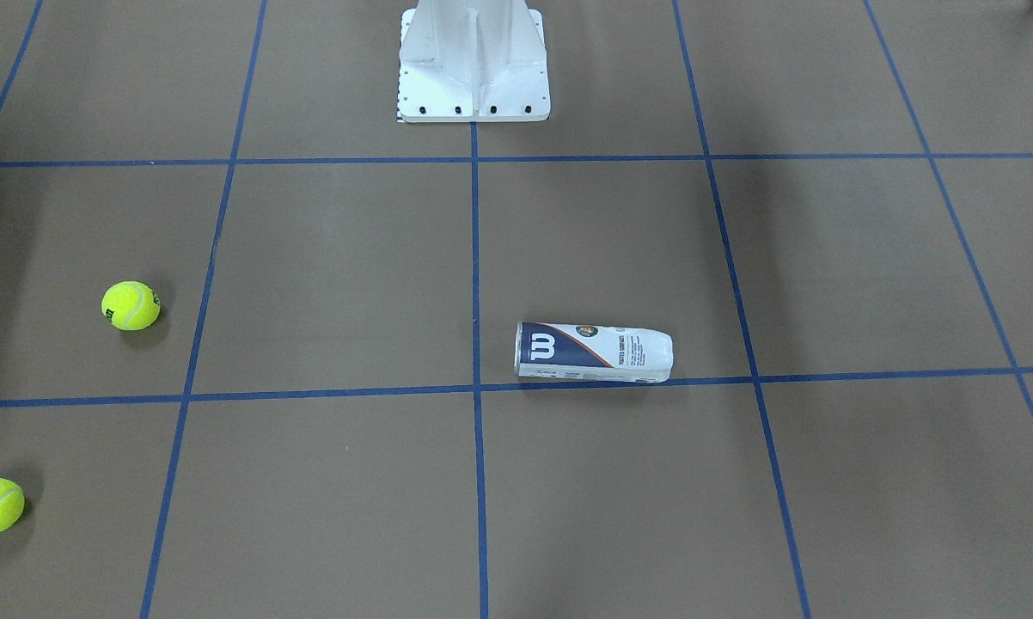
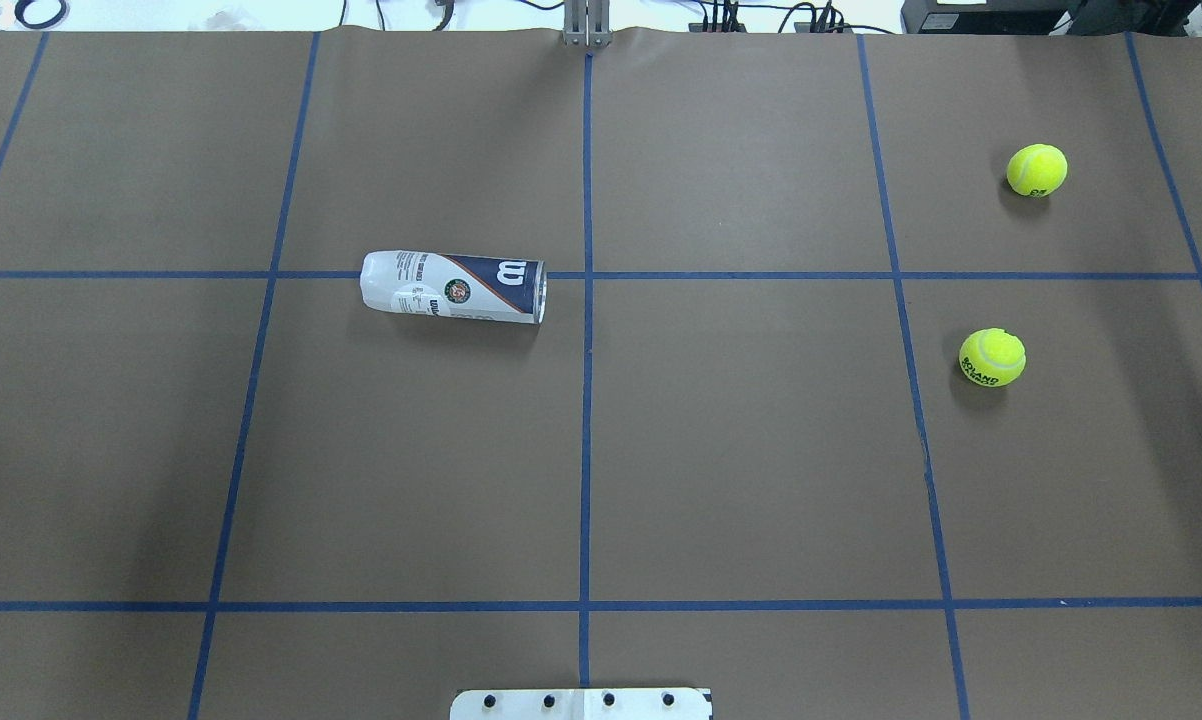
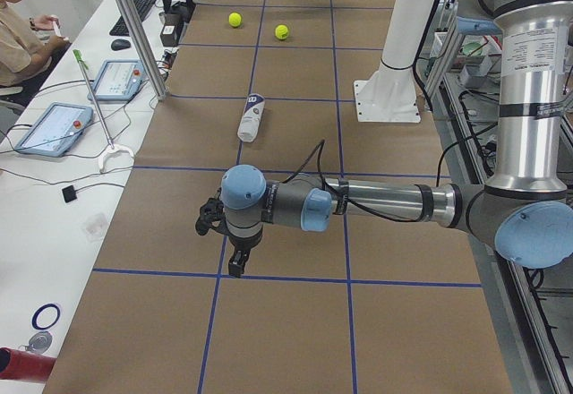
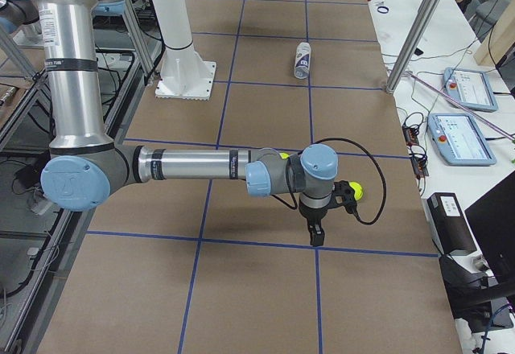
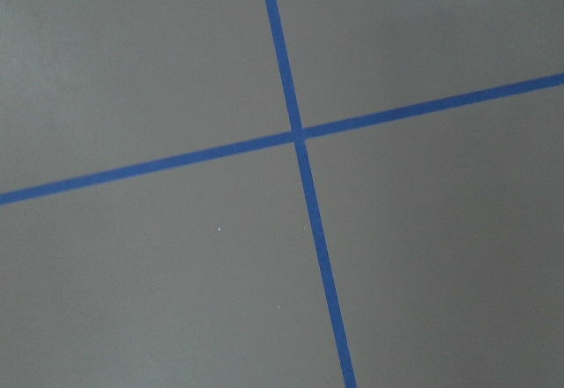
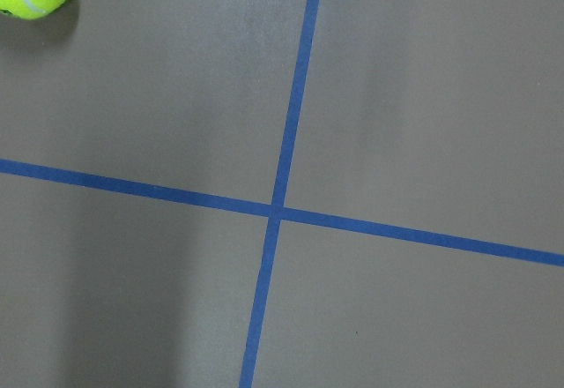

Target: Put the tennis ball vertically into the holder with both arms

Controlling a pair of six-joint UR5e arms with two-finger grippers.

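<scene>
Robotics lab, blue-taped grid table [image 2: 411, 450], jointed robot arm [image 3: 385, 201], control tablets [image 3: 52, 128] on cabled bench [image 3: 54, 233]

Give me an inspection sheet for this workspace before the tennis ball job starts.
Surface: brown table, blue tape grid.
Job's things: holder lying on its side, robot's left half; near tennis ball and far tennis ball on the right half, apart.
Clutter: nothing seen.
Claws: left claw and right claw hang above bare table; open or shut cannot be told.
Cables: left-arm cable and right-arm cable loop at the wrists.
Surroundings: white pedestal; tablets and seated person at the side bench.
</scene>
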